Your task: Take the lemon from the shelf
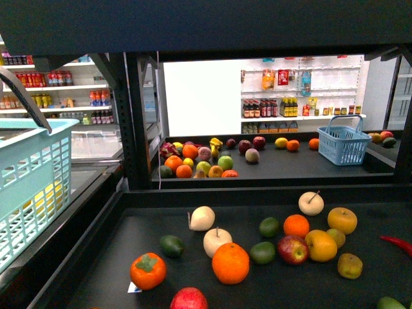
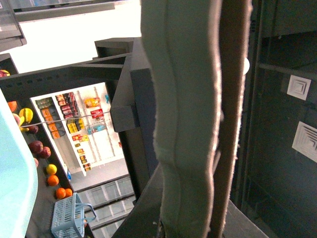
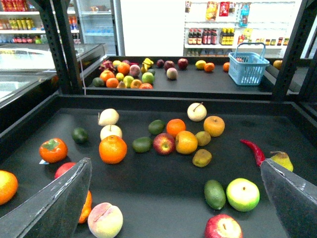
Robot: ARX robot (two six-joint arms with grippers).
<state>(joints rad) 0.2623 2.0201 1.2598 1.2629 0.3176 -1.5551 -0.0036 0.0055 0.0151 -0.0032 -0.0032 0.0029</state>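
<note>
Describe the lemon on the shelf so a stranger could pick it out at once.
On the black shelf, look at the near tray's right half. The lemon lies just right of the red apple, in front of the small orange. It is smooth, oval, yellow-orange and stemless, unlike the dimpled golden apple behind it.

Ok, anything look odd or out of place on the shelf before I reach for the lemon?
Minor only: a red chilli lies among the fruit at the right edge of the shelf, and a white card pokes from under the persimmon, front left. The lemon touches a red apple. Nothing looks spilled or damaged.
</note>
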